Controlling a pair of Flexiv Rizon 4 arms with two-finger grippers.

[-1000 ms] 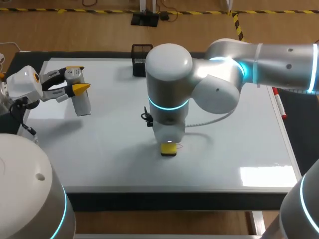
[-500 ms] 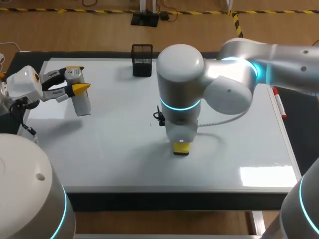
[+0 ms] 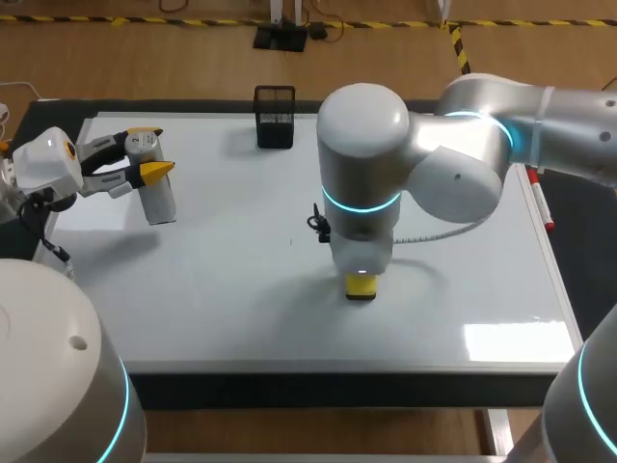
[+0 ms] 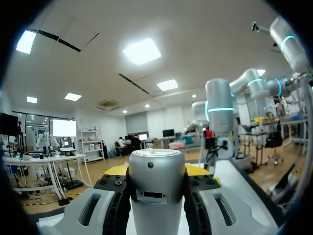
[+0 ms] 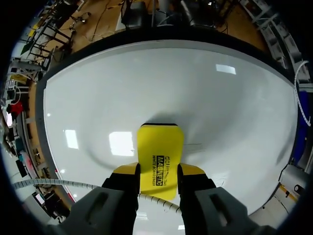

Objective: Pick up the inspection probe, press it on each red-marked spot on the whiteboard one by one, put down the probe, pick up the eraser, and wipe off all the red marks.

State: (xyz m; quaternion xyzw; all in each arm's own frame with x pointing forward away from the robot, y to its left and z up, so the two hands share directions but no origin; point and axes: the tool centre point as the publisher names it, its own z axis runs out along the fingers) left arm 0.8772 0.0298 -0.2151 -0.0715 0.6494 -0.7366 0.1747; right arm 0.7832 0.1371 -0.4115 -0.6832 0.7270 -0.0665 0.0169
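Observation:
The grey cylindrical inspection probe [image 3: 160, 198] hangs upright over the whiteboard's [image 3: 222, 280] far left part. My left gripper [image 3: 149, 150] is shut on its top. In the left wrist view the probe [image 4: 156, 188] fills the gap between the fingers [image 4: 115, 171]. My right arm reaches over the middle of the board. Its gripper [image 3: 361, 282] is shut on the yellow eraser [image 3: 361, 288], which is pressed flat on the board. The right wrist view shows the eraser [image 5: 160, 155] held between both fingers [image 5: 125, 171] on the white surface [image 5: 146, 83]. I see no clear red marks.
A black mesh pen holder [image 3: 275, 117] stands at the board's far edge. A red marker [image 3: 542, 205] lies along the right rim. My right arm's large joint [image 3: 362, 145] hides part of the board's middle.
My right arm has slid the eraser to the right across the board. A small red mark seen beside the eraser earlier no longer shows. The left arm and probe have not moved.

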